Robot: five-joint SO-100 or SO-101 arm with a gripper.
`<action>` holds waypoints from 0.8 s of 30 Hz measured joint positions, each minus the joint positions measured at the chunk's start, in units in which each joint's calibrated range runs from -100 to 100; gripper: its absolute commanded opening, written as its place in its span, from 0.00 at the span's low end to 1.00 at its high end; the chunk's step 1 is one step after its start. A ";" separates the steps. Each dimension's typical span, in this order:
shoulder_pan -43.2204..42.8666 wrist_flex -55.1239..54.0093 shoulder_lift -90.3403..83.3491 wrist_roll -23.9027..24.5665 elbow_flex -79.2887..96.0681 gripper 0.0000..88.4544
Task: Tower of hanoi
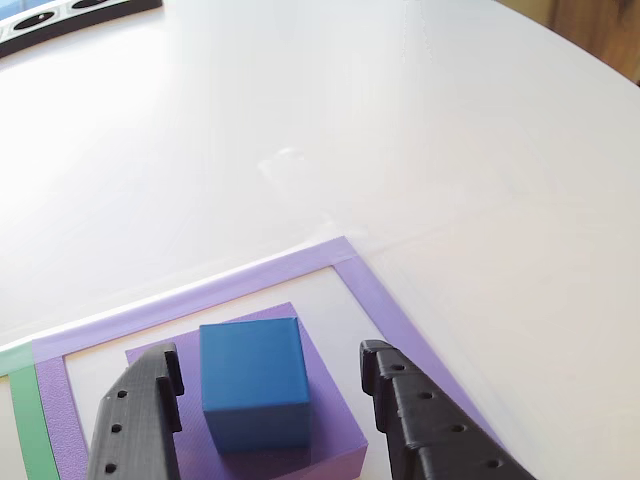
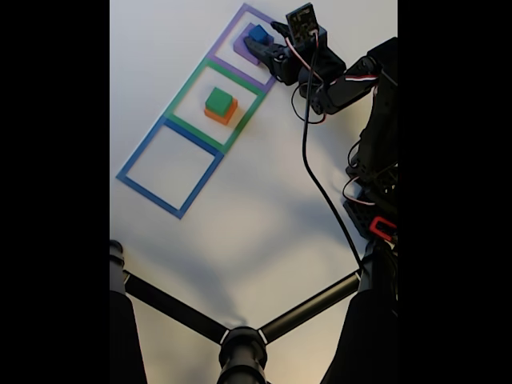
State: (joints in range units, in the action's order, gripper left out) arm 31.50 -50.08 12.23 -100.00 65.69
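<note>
Now, from largest to smallest: the white round table (image 1: 420, 130) carries three tape squares running from upper middle to centre left of the fixed view. Inside the purple tape outline (image 1: 250, 272), low in the other view, lies the widest flat purple plastic block (image 1: 330, 400) with the small matte blue cube (image 1: 255, 380) on top. The green block (image 2: 218, 100) sits on the orange block (image 2: 220, 114) in the green tape outline (image 2: 214, 106), just below. My gripper (image 1: 270, 385) is spread wide, both fingers (image 1: 145, 405) flanking the cube without touching it. I judge I'm at the blue cube's pick: next, close squarely and lift.
</note>
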 measured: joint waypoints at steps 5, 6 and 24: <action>-0.50 -0.48 0.00 0.00 0.00 0.14; -0.50 -0.64 0.00 0.00 0.00 0.13; -2.00 -1.52 1.18 0.19 0.00 0.06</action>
State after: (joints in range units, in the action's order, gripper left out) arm 29.51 -51.59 13.41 -99.81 65.69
